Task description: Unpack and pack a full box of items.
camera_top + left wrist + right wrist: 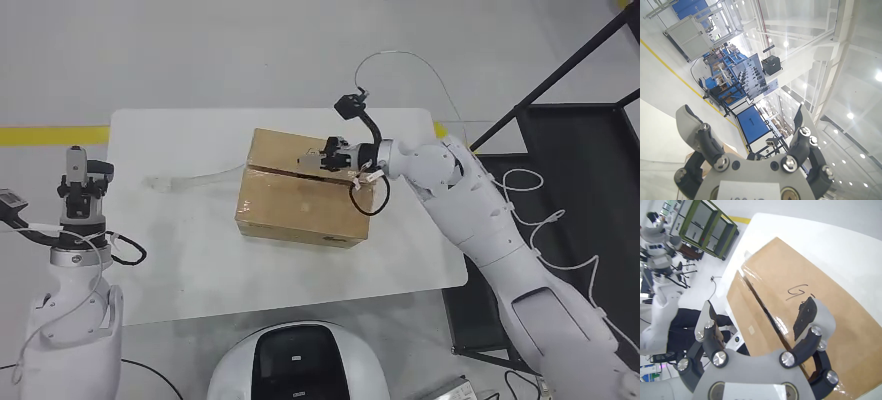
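Box [305, 185] is sitting closed on the table [180, 270], near its middle. Right gripper [757, 302] is hovering over its top seam, arm outstretched, jaws wide apart, gripping nothing. Left gripper [744, 108] is pointing upward off the table's edge, jaws wide, empty.

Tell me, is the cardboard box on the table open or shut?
Shut: the box has both top flaps flat, meeting at a centre seam with only a narrow dark gap.

brown cardboard box [305, 190] with black scribble, white table [180, 260]
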### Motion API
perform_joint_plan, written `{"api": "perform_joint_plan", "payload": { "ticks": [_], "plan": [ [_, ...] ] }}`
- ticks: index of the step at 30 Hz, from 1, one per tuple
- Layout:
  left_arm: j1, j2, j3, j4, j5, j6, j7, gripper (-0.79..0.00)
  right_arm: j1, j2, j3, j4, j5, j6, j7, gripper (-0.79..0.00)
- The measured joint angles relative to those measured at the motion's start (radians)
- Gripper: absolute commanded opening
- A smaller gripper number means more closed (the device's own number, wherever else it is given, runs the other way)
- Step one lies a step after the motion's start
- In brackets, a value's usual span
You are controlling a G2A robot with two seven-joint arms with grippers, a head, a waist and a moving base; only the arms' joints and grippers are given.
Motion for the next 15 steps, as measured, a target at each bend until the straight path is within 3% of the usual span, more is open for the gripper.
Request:
{"api": "perform_joint_plan", "payload": {
  "ticks": [7,15],
  "plan": [
    [0.002,-0.001,0.005,0.004,-0.001,-0.002,0.003,0.000,-0.066,0.011,0.032,-0.050,0.177,0.128,0.135,0.000],
    [0.008,-0.002,0.006,-0.001,0.011,0.006,0.016,0.000,-0.063,-0.006,-0.027,-0.002,0.018,0.214,-0.033,0.000]
  ]
}}
